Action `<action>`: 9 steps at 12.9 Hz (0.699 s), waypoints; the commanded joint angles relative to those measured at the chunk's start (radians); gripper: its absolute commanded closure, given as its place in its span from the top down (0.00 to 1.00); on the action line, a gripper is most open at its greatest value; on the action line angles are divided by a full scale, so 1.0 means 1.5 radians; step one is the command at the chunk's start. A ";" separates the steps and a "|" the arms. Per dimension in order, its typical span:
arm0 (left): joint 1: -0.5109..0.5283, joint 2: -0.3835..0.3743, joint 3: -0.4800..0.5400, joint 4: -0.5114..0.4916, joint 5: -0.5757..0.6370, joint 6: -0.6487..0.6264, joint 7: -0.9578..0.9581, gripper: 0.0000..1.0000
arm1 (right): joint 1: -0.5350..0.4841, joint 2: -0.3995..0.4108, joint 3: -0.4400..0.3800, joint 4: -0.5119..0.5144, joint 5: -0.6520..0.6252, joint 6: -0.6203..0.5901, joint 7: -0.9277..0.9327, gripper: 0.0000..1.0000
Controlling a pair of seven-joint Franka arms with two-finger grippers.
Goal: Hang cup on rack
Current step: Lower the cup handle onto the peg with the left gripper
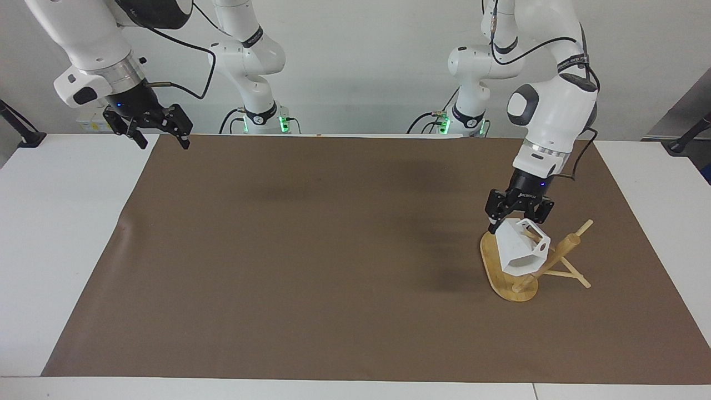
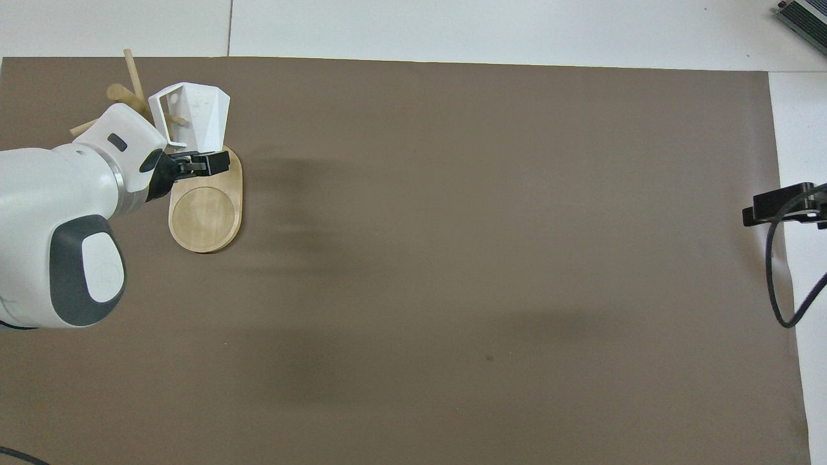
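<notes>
The white faceted cup (image 1: 521, 254) is tipped on its side in my left gripper (image 1: 519, 218), which is shut on its bottom end. The cup hangs over the bamboo rack's oval base (image 1: 496, 271), close against the post (image 1: 551, 258). Its blocky handle (image 1: 536, 234) faces the post and pegs. In the overhead view the cup (image 2: 201, 115) is past the left gripper (image 2: 197, 163), and a peg stick shows through the handle opening (image 2: 169, 118); I cannot tell whether the handle rests on it. My right gripper (image 1: 159, 131) is open and empty, and waits high over the middle of the mat's edge at the right arm's end.
A brown mat (image 1: 311, 261) covers most of the white table (image 1: 55, 233). The rack base (image 2: 207, 213) sits at the left arm's end of the mat. The right gripper's tip (image 2: 778, 206) shows at the overhead view's edge.
</notes>
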 commanded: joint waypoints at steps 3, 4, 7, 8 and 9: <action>0.016 0.005 -0.004 -0.002 0.018 -0.018 -0.071 0.00 | -0.002 -0.009 0.004 -0.005 -0.007 0.000 0.012 1.00; 0.016 0.005 -0.004 -0.002 0.018 -0.018 -0.071 0.00 | -0.002 -0.009 0.004 -0.005 -0.007 0.000 0.012 1.00; 0.016 0.006 -0.004 0.000 0.018 -0.023 -0.066 0.33 | -0.002 -0.009 0.004 -0.005 -0.007 0.000 0.012 1.00; 0.016 0.009 -0.004 0.006 0.018 -0.017 -0.063 0.99 | -0.002 -0.009 0.004 -0.005 -0.007 0.000 0.012 1.00; 0.015 0.010 -0.004 0.012 0.019 -0.021 -0.061 1.00 | -0.002 -0.009 0.004 -0.005 -0.007 0.000 0.012 1.00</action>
